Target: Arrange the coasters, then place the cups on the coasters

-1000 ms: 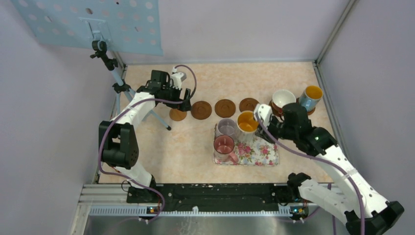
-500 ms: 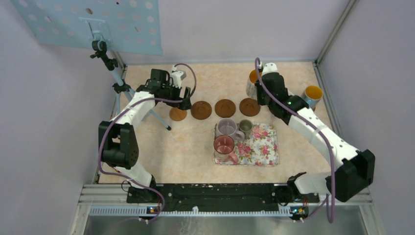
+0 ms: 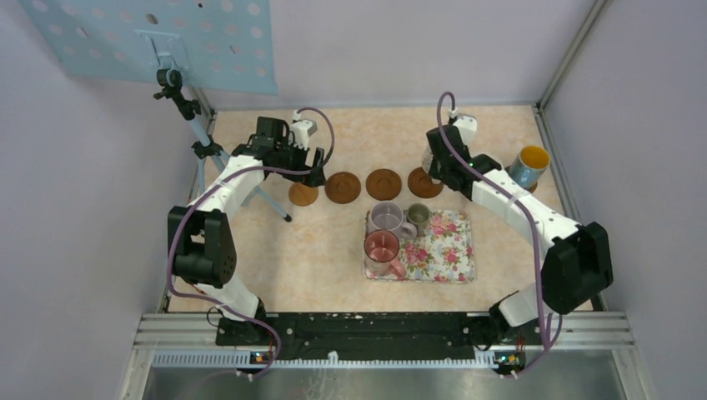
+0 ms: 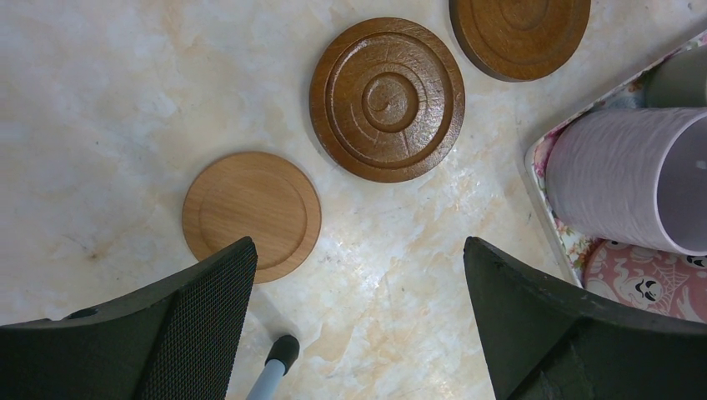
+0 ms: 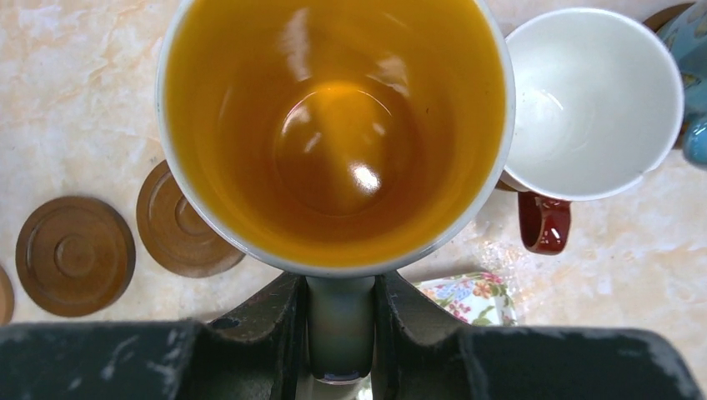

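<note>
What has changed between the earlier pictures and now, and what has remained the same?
The right gripper, fingers shut on the handle of the white cup with orange inside, carried it from the floral tray to the far side, then back over the rightmost bare coaster; whether it rests there is unclear. The left gripper, open, and the other cups and coasters stayed put.

No legible text, no brand marks (pink cup [image 4: 642,279] bears only ghost drawings)

Tray [image 3: 450,254]: white with pink floral print. White mug [image 5: 333,125]: orange interior. 1 pale tan coaster [image 4: 252,212]; several dark brown coasters [image 4: 388,98], ringed.
</note>
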